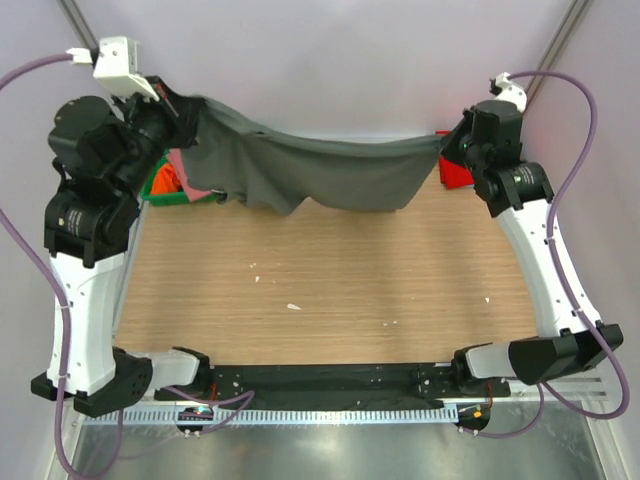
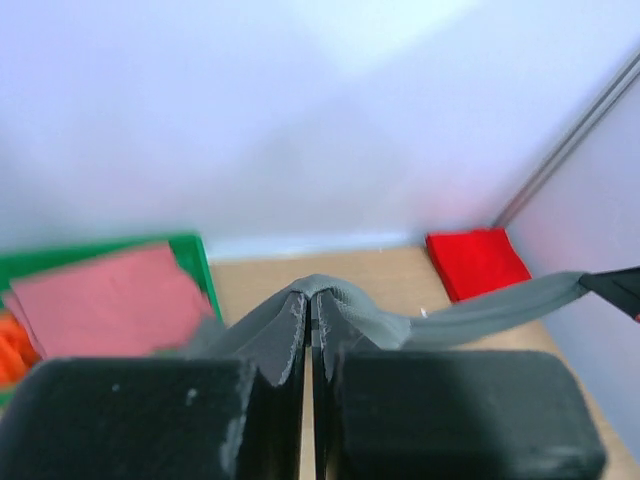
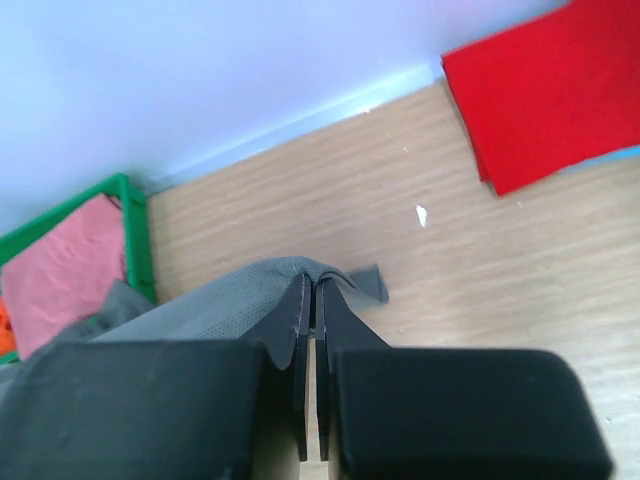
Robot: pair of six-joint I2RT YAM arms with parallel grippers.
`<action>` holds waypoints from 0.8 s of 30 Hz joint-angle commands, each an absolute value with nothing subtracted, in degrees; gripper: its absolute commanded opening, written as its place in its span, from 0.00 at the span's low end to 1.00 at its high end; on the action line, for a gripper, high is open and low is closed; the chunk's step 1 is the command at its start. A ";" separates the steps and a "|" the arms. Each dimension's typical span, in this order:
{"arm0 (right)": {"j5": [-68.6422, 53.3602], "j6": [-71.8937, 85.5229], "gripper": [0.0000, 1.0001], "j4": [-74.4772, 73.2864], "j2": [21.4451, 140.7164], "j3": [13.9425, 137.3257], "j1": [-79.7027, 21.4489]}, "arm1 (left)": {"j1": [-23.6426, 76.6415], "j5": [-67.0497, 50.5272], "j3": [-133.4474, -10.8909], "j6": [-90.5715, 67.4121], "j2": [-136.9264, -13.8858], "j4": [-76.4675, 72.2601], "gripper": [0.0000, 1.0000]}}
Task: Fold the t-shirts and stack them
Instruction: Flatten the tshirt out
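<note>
Left gripper [image 2: 310, 300] is clamped on one end of the dark grey t-shirt [image 1: 320, 172]. The shirt hangs slung above the far side of the table [image 1: 350, 290], middle sagging. Right gripper [image 3: 312, 288] is clamped on the other end. Cloth looks light, limp and unbreakable. Best pinched at corners, pulled taut to avoid bunching.

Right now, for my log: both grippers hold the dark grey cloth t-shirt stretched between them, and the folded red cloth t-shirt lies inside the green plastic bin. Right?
No: the folded red cloth t-shirt lies on the wooden table, apart from the green plastic bin; see the left wrist view. The left gripper and right gripper do hold the dark grey cloth t-shirt.
</note>
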State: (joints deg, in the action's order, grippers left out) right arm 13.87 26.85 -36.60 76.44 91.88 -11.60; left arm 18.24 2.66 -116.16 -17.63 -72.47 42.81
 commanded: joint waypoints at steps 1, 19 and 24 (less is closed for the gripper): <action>15.82 24.78 0.01 -35.69 78.57 101.74 -13.00 | 17.84 0.70 -125.13 -8.81 -75.48 35.77 0.00; 18.02 20.74 0.01 -38.58 72.35 108.55 -16.79 | 17.84 -3.06 -133.52 -3.95 -68.75 30.33 0.00; 15.83 21.88 0.01 -42.09 57.43 103.81 -16.79 | 17.84 -6.59 -131.05 -4.66 -59.60 29.88 0.00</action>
State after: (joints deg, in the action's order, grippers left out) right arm 16.51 21.37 -41.30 68.18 103.88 -16.78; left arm 18.24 -3.18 -130.34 -4.08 -66.76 35.33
